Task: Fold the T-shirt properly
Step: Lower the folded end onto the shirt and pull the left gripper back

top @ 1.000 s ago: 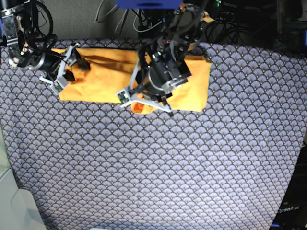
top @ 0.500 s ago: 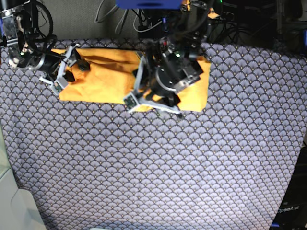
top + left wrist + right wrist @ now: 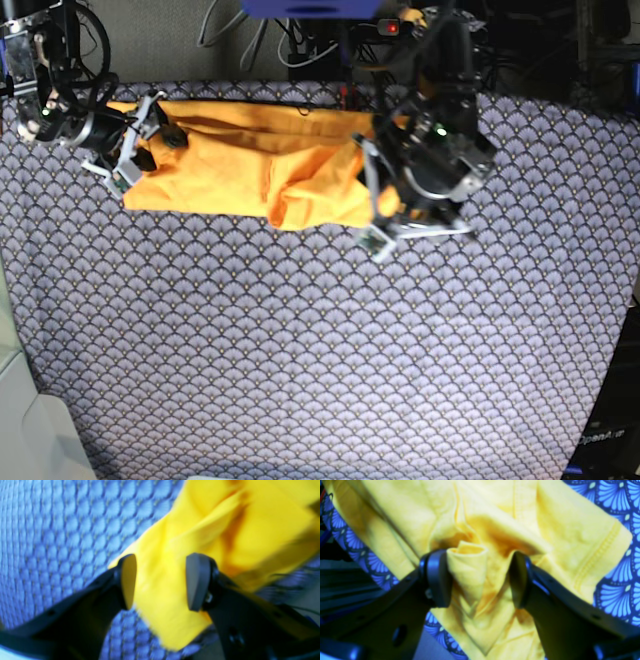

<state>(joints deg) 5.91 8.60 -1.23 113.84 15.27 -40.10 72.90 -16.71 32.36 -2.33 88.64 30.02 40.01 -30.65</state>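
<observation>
The yellow-orange T-shirt (image 3: 240, 160) lies as a long, folded band along the back of the table. My right gripper (image 3: 160, 148) is at its left end. In the right wrist view that gripper (image 3: 478, 578) stands open with a bunched fold of the T-shirt (image 3: 467, 565) between its jaws, touching only the left pad (image 3: 437, 577). My left gripper (image 3: 395, 222) hangs over the shirt's right end, its arm hiding that end. In the blurred left wrist view it (image 3: 162, 581) is open, with flat cloth (image 3: 160, 610) lying beneath the gap.
A grey-blue cloth with a scale pattern (image 3: 320, 340) covers the table. Cables and dark equipment (image 3: 300, 40) crowd the back edge behind the shirt. A pale object (image 3: 30, 420) sits at the front left corner.
My left arm swung right from the shirt's middle to its right end, and its jaws opened and let go of the cloth. The shirt is now hidden by the arm on the right. My right arm stayed put.
</observation>
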